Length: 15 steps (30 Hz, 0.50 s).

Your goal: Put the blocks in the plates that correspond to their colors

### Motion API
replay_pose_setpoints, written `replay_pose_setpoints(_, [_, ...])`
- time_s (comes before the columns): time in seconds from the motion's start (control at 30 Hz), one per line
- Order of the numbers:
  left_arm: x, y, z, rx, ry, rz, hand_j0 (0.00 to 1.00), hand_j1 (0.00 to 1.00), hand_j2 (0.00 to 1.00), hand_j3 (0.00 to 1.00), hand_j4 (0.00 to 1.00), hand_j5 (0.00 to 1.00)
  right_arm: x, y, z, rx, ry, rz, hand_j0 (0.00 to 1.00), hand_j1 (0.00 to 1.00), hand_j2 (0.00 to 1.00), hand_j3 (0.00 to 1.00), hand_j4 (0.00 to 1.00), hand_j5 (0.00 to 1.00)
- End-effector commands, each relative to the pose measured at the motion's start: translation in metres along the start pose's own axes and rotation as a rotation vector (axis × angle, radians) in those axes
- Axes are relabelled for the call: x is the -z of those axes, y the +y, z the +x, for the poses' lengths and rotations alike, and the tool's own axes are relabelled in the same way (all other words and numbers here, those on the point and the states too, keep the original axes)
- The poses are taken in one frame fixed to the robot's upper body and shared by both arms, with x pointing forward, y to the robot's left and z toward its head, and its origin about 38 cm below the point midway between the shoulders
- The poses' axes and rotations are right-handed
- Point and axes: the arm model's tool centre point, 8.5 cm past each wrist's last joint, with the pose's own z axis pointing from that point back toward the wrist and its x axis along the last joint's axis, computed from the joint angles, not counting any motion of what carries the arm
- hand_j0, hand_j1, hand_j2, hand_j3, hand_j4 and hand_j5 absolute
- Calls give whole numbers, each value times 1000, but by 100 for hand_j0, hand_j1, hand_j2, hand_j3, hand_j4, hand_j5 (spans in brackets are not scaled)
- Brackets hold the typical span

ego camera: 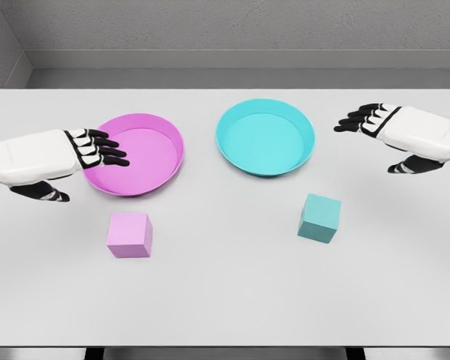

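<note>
A pink block (pixel 130 235) lies on the white table in front of the pink plate (pixel 154 146). A teal block (pixel 319 217) lies in front of the teal plate (pixel 265 136), slightly right of it. Both plates hold nothing. My left hand (pixel 97 150) hovers over the pink plate's left rim, fingers spread and holding nothing, above and left of the pink block. My right hand (pixel 367 120) hangs to the right of the teal plate, fingers extended, nothing in it, above and right of the teal block.
The white table (pixel 225 300) stretches wide around the blocks, with its front edge at the bottom of the view. A grey wall stands behind the far edge.
</note>
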Motion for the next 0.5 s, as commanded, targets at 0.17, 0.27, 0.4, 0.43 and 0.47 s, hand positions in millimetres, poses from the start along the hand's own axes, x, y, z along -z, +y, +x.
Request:
replay_pose_setpoints(0.17, [9,-5,1,-9,-19,-12,100,100,100,100,100,100,1,-4,0,-8,3,-4,100,100,100,100,100,100])
replay_pose_setpoints(0.27, [24,-5,6,71,-48,-87,100,100,100,100,100,100,0,-3,0,-9,3,0,100,100,100,100,100,100])
replay_pose_setpoints(0.4, [30,-7,6,164,-40,-140,100,100,100,100,100,100,4,4,18,-27,-41,26,100,100,100,100,100,100])
replay_pose_setpoints(0.43, [32,-8,6,166,-43,-149,100,100,100,100,100,100,4,8,18,-40,-31,53,100,100,100,100,100,100])
replay_pose_setpoints(0.47, [31,-8,6,170,-41,-152,100,100,100,100,100,100,4,15,18,-42,-24,77,100,100,100,100,100,100])
